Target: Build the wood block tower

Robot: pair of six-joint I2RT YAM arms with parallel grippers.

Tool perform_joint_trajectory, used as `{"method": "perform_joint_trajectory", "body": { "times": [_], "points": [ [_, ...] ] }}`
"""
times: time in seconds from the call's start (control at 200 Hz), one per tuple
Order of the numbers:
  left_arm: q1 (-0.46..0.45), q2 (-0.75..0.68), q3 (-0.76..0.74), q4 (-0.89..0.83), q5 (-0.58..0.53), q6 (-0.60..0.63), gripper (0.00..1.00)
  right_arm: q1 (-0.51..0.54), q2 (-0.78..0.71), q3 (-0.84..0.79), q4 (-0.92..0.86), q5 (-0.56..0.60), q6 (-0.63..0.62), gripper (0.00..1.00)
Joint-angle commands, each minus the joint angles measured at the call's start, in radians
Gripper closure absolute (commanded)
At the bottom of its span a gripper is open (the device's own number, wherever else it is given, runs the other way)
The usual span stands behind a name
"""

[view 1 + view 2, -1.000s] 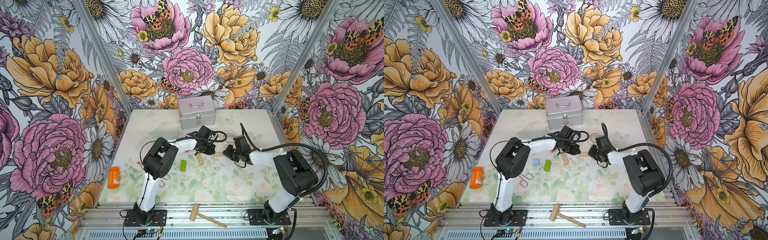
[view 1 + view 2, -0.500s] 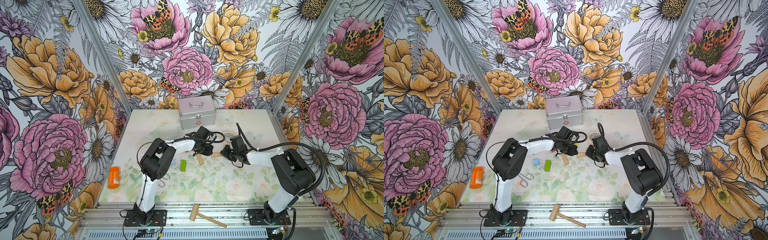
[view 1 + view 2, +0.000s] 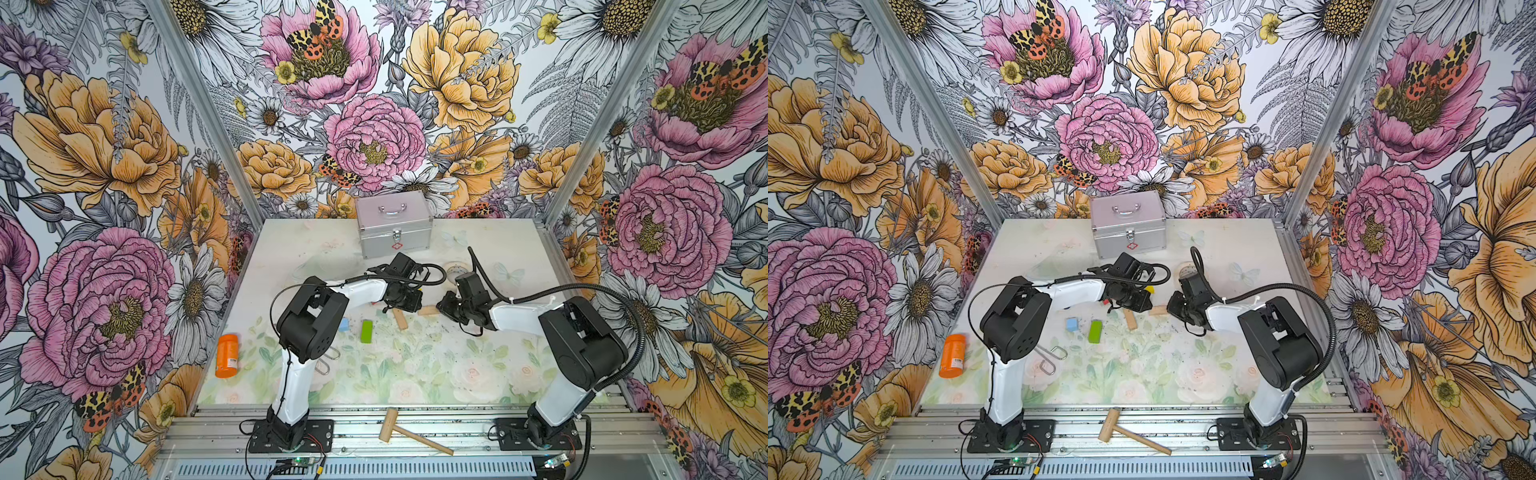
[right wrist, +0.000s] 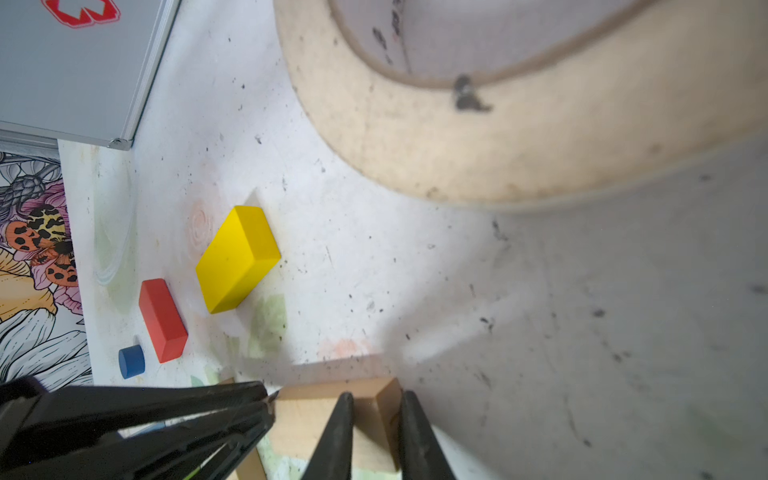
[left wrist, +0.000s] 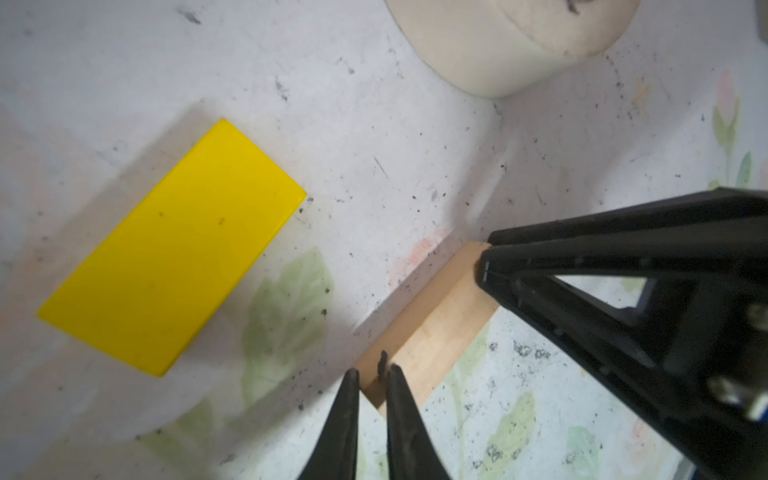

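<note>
Two tan bars lie mid-table. My right gripper [image 4: 376, 399] is shut on the end of one tan bar [image 3: 428, 311], one finger over its top face and one at its end face. My left gripper [image 5: 370, 374] touches that bar's other end, its fingers almost together with nothing between them. The other tan bar [image 3: 400, 319] lies angled beside it. The yellow bar [image 5: 174, 249], red bar [image 4: 162, 320] and dark blue cylinder [image 4: 131, 360] lie just beyond. Nearer the front lie the green bar [image 3: 366, 331] and the light blue cube [image 3: 1072, 324]. No tower stands.
A silver case [image 3: 395, 232] stands at the back, with a tape roll [image 4: 498, 145] close behind the grippers. An orange bottle [image 3: 227, 355] lies at the left edge. Wire clips [image 3: 1050, 357] lie by the left arm, and a wooden mallet [image 3: 409, 431] rests on the front rail.
My right gripper has slid a little to the left with its tan bar. The left arm has shifted left about as much.
</note>
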Motion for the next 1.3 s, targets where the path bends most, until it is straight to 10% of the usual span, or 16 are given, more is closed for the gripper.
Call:
{"method": "perform_joint_trajectory", "body": {
  "times": [0.0,1.296],
  "points": [
    [0.001,0.001,-0.037,-0.036,-0.033,-0.009,0.82,0.039,0.046,-0.014,-0.070,-0.059,0.014,0.79],
    [0.018,-0.037,-0.034,-0.052,-0.070,-0.009,0.71,0.057,0.011,-0.041,-0.085,-0.042,0.031,0.73]
  ]
}}
